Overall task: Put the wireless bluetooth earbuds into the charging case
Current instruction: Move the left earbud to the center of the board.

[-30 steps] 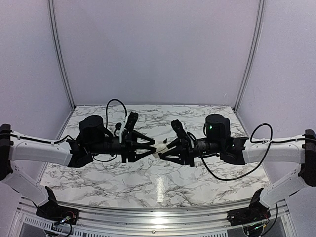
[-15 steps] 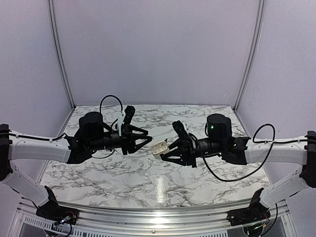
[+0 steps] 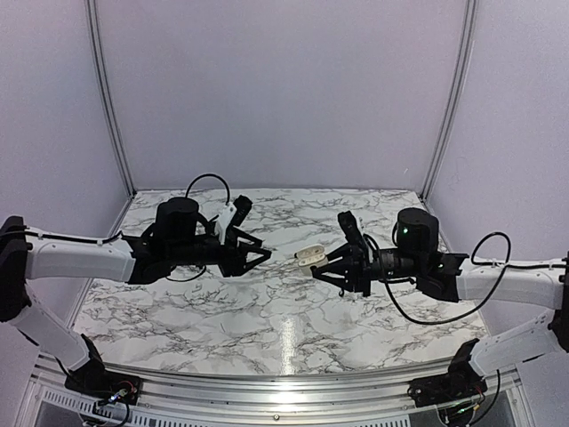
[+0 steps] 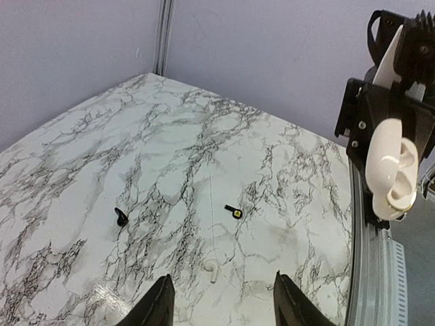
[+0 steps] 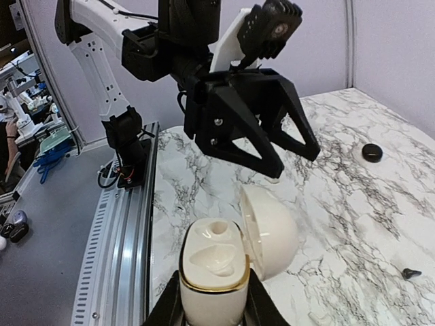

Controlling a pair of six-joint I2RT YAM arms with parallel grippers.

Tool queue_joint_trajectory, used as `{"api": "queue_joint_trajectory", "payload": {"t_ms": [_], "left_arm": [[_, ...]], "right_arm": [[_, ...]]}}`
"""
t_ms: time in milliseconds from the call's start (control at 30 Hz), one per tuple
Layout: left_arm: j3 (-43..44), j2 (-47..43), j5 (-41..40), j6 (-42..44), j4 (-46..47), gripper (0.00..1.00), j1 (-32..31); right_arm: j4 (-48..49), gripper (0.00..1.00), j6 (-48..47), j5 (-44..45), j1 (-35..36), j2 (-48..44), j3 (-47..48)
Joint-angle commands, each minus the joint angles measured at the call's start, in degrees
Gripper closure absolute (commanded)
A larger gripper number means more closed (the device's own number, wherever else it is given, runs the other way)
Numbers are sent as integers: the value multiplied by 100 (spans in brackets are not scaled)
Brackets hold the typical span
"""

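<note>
Earbud point(image 4: 233, 212), left wrist view: a small whitish stemmed piece on glossy veined marble table point(image 4: 68, 170), left gripper point(image 4: 221, 309) above, fingers apart, empty; hard slick piece, a pinch could flick it away. Right wrist view: right gripper point(image 5: 214, 314) clamps the rounded white charging case point(image 5: 212, 268), lid hinged open, moulded wells bare. Top view: case hangs in mid-air, so a mis-angled earbud could drop past.
</note>
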Motion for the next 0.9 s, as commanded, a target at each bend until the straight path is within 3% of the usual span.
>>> {"api": "queue_joint_trajectory", "payload": {"t_ms": [0,167,333,500,867], "left_arm": [[939,680,271,933,-1840,50,18],[2704,1973,287,1502,-3916,56,-18],[3875,2957,421,1798,-4934,57,-232],[5183,3847,31,2032,-6090,63,-469],[6358,4863,-408,2176,-6892,62,-772]], "right_arm": [[166,100,282,229,-290,-392,-86],[417,100,780,159,-748,-790,-447],[209,100,839,207,-977,-1087,-474],[134,100,854,244,-1044,-1323,-521],[335,100,961,226,-1057,-1453,-598]]}}
